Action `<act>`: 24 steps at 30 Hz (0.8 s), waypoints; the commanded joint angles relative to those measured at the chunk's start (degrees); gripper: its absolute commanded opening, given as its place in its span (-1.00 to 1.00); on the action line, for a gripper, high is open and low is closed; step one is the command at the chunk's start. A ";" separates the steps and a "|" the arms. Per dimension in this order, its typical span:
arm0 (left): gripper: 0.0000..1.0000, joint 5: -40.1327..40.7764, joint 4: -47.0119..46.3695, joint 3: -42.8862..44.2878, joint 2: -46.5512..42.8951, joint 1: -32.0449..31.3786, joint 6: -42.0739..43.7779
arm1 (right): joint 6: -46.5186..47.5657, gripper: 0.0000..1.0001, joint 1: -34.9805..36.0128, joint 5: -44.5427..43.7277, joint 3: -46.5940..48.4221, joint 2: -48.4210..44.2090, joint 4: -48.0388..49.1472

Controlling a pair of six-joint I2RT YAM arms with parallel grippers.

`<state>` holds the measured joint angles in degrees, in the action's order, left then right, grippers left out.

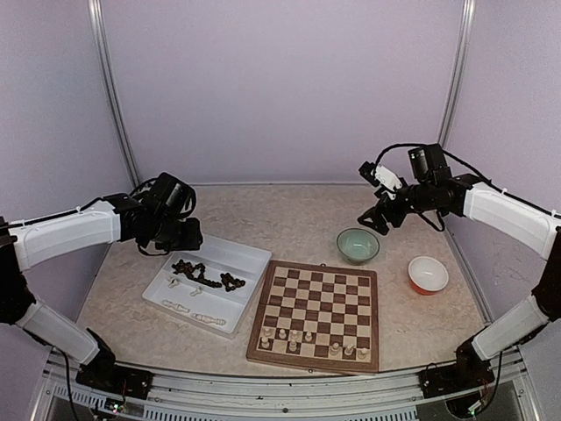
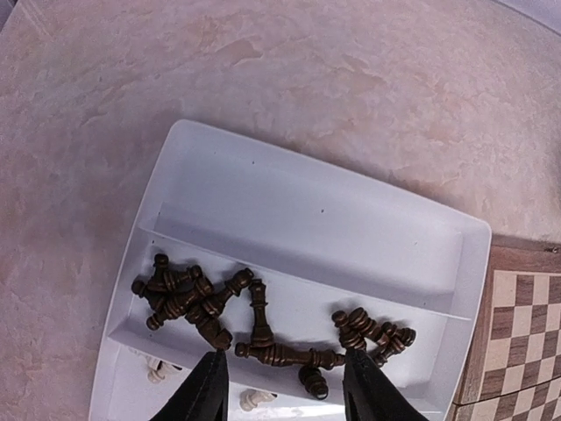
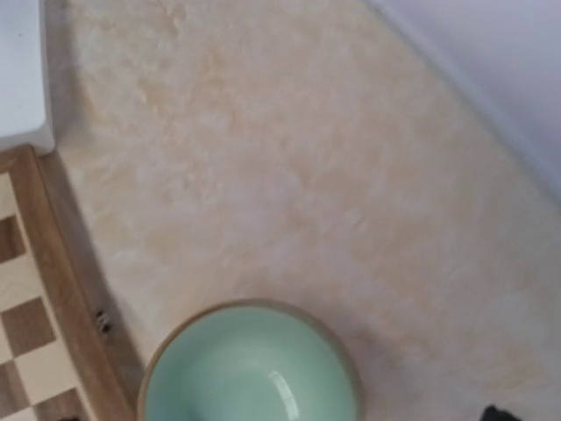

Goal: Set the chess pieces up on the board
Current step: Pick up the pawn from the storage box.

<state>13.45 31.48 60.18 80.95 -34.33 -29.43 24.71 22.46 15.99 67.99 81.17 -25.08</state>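
Here, cream chess pieces (image 1: 293, 337) stand on the two near rows of the board (image 1: 323, 292) at mid-table, while the dark pieces (image 2: 260, 323) lie heaped in the middle compartment of the white tray (image 2: 298, 210) just left of it. The left gripper (image 2: 280, 390) hovers over that heap, fingers spread. The right gripper (image 1: 375, 219) hangs above a green bowl (image 1: 358, 245), near a red bowl (image 1: 428, 274); its jaws are wide apart

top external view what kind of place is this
Likely a robot lab test cell: plain lilac wall panels with metal posts enclose a table, a left arm and right arm are mounted on a rail at its near edge, and the board sits beside a white tray.
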 commanded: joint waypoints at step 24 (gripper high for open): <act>-0.35 -3.93 -6.18 -17.87 -1.22 -5.11 -4.25 | 1.56 0.70 -2.33 22.66 -6.59 0.90 2.18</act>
<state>9.39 30.74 43.79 79.50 -39.92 -34.41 24.95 20.27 36.14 61.19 81.49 -21.56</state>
